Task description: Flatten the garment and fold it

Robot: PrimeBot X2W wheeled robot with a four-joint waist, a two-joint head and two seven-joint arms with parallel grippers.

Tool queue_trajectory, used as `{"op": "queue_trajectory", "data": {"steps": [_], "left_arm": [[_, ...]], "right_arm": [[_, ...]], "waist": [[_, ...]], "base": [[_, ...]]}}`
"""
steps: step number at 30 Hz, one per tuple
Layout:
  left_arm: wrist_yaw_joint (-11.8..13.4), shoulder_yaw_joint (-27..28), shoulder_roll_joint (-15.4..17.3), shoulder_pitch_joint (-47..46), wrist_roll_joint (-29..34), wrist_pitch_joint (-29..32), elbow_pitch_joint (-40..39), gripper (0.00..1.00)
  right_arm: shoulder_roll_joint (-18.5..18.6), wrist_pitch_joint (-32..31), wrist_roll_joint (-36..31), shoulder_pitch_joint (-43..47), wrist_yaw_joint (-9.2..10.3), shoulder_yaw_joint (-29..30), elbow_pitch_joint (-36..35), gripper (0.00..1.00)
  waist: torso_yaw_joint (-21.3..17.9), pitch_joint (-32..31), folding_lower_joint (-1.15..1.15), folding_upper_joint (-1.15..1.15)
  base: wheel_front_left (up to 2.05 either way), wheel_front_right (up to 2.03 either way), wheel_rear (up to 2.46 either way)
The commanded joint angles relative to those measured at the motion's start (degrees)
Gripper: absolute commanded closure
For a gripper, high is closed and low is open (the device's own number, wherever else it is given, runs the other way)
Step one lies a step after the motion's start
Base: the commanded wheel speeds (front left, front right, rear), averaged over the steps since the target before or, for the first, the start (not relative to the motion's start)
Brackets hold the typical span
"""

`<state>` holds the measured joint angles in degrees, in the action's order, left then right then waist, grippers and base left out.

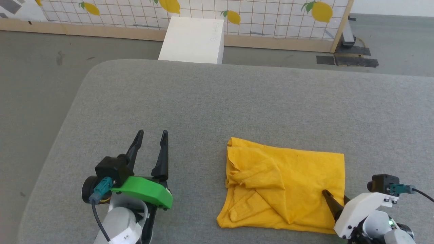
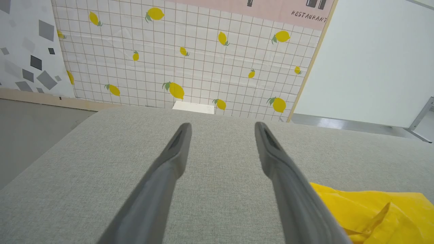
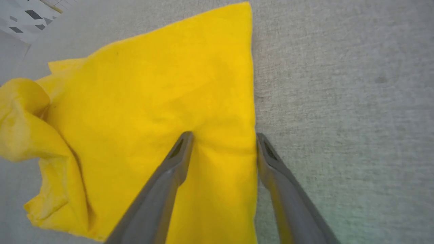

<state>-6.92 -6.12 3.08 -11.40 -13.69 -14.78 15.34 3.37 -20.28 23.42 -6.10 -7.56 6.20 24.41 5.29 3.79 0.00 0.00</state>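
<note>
though planted on the cloth, not clamped: right gripper [image 3: 222, 139] with fingers apart, one pressing into the garment [image 3: 162, 78], the other on the grey bench [image 3: 339, 84] just past the hem. ahead of the fingertips, smooth flat yellow; further off to this gripper's left, bunched overlapping flaps and a puffed corner. left gripper [image 1: 152, 133] likewise spread wide, hovering over the bench, holding nothing, garment near on its right. judged well along: already doubled into a rough rectangle, print hidden inside. left to do, probably: smooth the rumpled side, square the edges, perhaps one more fold. cannot tell how the sleeves lie.
</note>
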Motion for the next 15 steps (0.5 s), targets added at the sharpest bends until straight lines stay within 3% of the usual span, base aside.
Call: {"op": "queue_trajectory", "data": {"steps": [1, 2, 10, 15], "left_arm": [[0.3, 0.1, -0.2, 0.8, -0.7, -0.2, 0.0, 0.0], [0.3, 0.2, -0.2, 0.9, -0.7, -0.2, 0.0, 0.0], [0.6, 1.0, -0.2, 1.2, -0.5, -0.2, -0.5, 0.0], [0.7, 1.5, -0.2, 1.2, -0.3, -0.2, -1.3, 0.0]], "right_arm": [[-0.5, -0.9, 0.5, 0.0, 0.08, -0.9, 1.4, 0.73], [-0.5, -0.9, 0.5, -0.2, 0.08, -1.1, 1.5, 1.0], [-0.5, 0.0, -5.0, -1.7, 0.08, -1.7, -1.5, 1.0], [-0.1, -3.0, -17.3, -4.5, 0.08, -6.3, -8.7, 1.0]], "waist": [[0.1, 0.0, 0.0, 0.0], [0.1, -0.1, 0.0, 0.0], [-1.3, 0.1, 0.0, 0.0], [-4.2, 1.3, 0.0, 0.0]], "base": [[0.0, 0.0, 0.0], [0.0, 0.0, 0.0], [0.0, 0.0, 0.0], [0.0, 0.0, 0.0]]}}
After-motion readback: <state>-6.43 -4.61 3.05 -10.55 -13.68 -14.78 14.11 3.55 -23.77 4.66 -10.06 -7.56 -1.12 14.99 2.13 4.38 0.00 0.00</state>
